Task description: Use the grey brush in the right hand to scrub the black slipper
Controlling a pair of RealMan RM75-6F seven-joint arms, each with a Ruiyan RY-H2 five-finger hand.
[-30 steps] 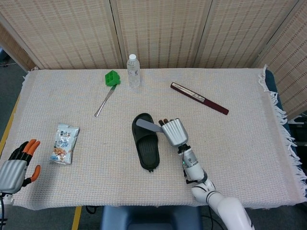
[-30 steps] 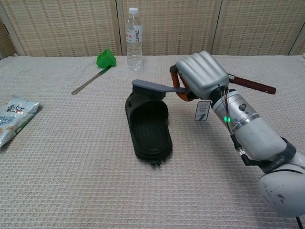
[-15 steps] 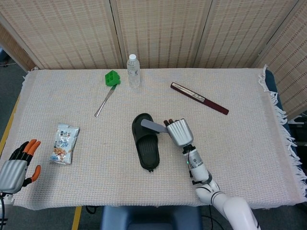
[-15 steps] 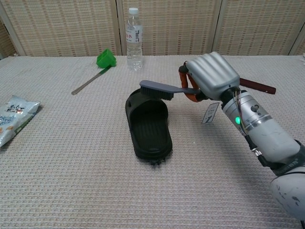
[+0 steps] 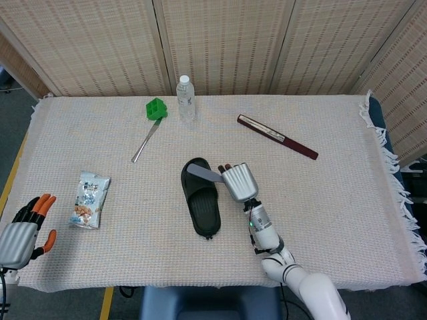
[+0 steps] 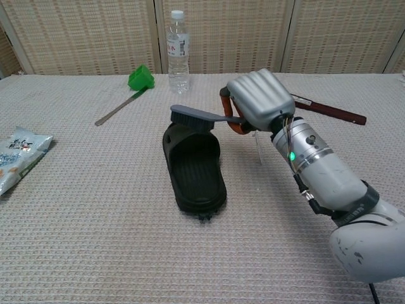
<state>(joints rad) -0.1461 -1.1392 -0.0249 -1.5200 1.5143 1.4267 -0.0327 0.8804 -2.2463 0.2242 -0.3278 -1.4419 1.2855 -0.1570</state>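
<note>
Table [image 5: 347,220], covered by a pale woven cloth [image 6: 95,240] with a fringe along its right edge, backed by woven reed panels. Right arm [image 6: 329,183], silver and white, reaching in from the near right corner toward the middle of the table. Black slipper [image 5: 200,198], lying sole-down near the table's centre, its strap end toward the far side and its heel toward the near edge. Right hand [image 5: 239,182], fingers curled tight around the handle of the grey brush [image 5: 205,174], just right of the slipper's strap end. Brush head [image 6: 192,118], bristles down, resting on the upper strap of the slipper; handle runs right into the closed fist. Left hand [image 5: 25,230], at the near left corner of the table, fingers apart, orange fingertips showing, holding nothing. Dark red stick-like object [image 5: 277,137], lying diagonally on the far right part of the table, well apart from the slipper. Water bottle [image 5: 185,98], clear with a white cap, upright at the far edge. Snack packet [image 5: 89,199], flat on the left side, near the left hand. Green-headed tool [image 5: 151,127] with a metal handle, lying beside the bottle to its left.
</note>
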